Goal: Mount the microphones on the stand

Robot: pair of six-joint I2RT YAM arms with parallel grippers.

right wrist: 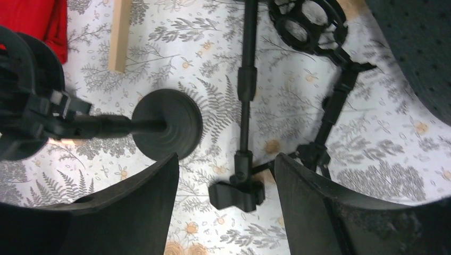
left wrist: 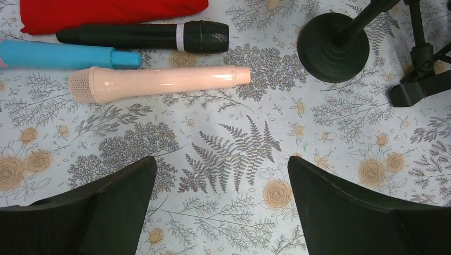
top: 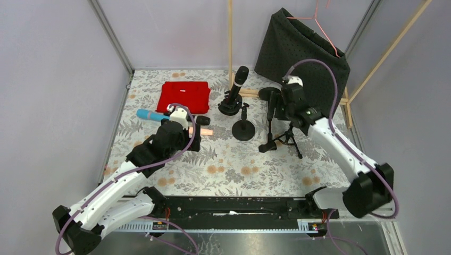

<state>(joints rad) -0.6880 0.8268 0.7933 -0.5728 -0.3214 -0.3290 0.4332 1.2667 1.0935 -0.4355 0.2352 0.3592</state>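
Note:
Three microphones lie side by side on the floral table: a black one point(left wrist: 143, 36), a light blue one point(left wrist: 64, 56) and a peach-pink one point(left wrist: 159, 81). My left gripper point(left wrist: 222, 162) is open and empty, just short of the peach-pink one; in the top view it point(top: 192, 133) hovers over them. A second black microphone point(top: 240, 78) stands upright in a round-base stand point(top: 230, 108). An empty round-base stand point(top: 244, 130) and a tripod stand point(top: 282, 139) are beside it. My right gripper point(right wrist: 226, 159) is open and empty above the tripod stand's clip point(right wrist: 236, 194).
A red cloth point(top: 184, 96) lies behind the microphones. A black dotted fabric point(top: 303, 53) hangs on a wooden frame point(top: 230, 37) at the back right, with a pink hanger point(top: 324, 26). Grey walls close in both sides.

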